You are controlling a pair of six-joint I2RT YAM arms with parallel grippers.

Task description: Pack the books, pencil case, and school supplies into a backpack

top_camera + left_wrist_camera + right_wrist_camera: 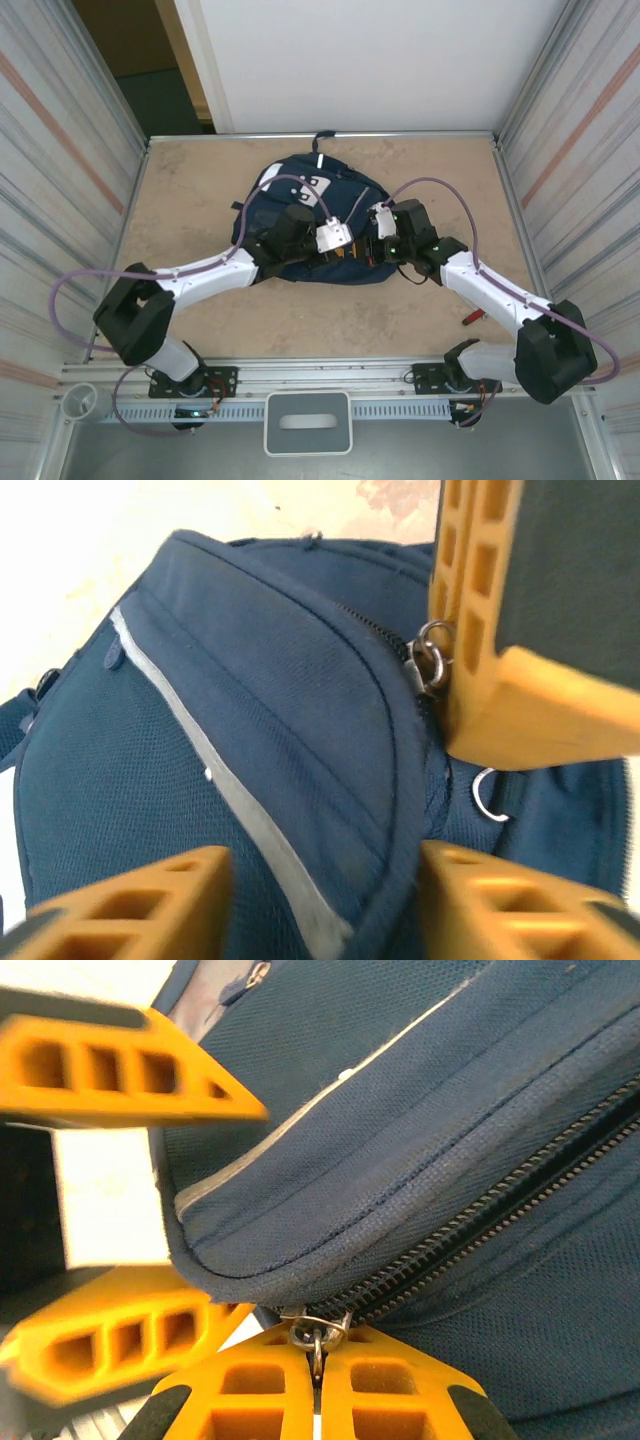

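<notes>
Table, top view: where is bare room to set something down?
Bare table between the backpack and the left wall, between it and the right wall, and in front of it between left arm and right arm. Crowded over the backpack; a screwdriver lies beside the right arm.

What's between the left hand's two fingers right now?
The backpack: its curved pocket edge and pale stripe pass between the left hand's open fingers, seen in the left wrist view.

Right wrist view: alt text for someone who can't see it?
The right gripper, orange-fingered, pinches the metal zipper pull of a navy backpack. The left gripper stands open around the bag's edge.
</notes>
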